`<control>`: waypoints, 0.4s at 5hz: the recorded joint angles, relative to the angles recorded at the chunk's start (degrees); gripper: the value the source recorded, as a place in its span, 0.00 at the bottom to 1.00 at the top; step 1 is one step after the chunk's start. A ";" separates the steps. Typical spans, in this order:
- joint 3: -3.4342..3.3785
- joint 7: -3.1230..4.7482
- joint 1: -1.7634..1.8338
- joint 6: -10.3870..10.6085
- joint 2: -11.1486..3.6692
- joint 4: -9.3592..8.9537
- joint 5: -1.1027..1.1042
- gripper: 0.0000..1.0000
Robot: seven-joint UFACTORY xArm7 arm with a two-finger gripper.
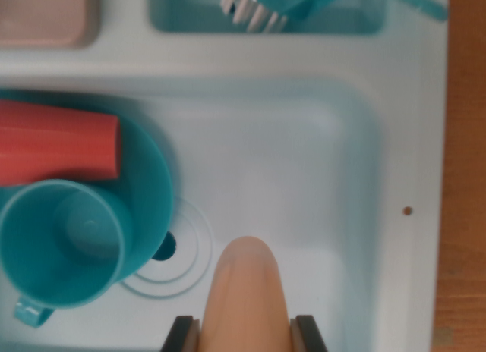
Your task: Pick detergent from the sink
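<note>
Holding the nearest ground in the wrist view, the gripper (245, 333) is showing two dark fingertips (182, 335) at the bottom edge, and they are sitting against either flank of a peach-coloured rounded object, taken here to be the detergent (247, 291) bottle; the jaws are appearing closed onto it, though the blur and the frame edge are hiding the actual contact, so that reading is being offered as probable only. The detergent is lying over the floor of the pale blue sink (304, 177), its domed end pointing up the frame, and whether it is resting on the basin or already raised cannot be told. Judging by its smooth, matte, toy-like surface, it is likely handling as a light, stiff, hollow plastic piece: little risk of crushing, some risk of slipping, since the body is tapering toward the dome. The sound place to hold is looking like the wider straight flanks low on the body, where the fingers are now placed, not the narrowing tip. Just beyond and toward the wrist view's left, the drain ring (171, 253) is lying beside a teal cup (64, 242), which is standing on a teal plate (148, 193) with a red cylinder (57, 143) across it. Farthest off, a teal brush (281, 11) is lying in an upper compartment.
</note>
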State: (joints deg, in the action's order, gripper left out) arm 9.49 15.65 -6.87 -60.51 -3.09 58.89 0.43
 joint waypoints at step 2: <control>-0.01 -0.04 0.03 -2.52 0.54 1.99 0.09 1.00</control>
State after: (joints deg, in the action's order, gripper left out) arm 9.48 15.61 -6.84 -63.04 -2.55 60.88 0.52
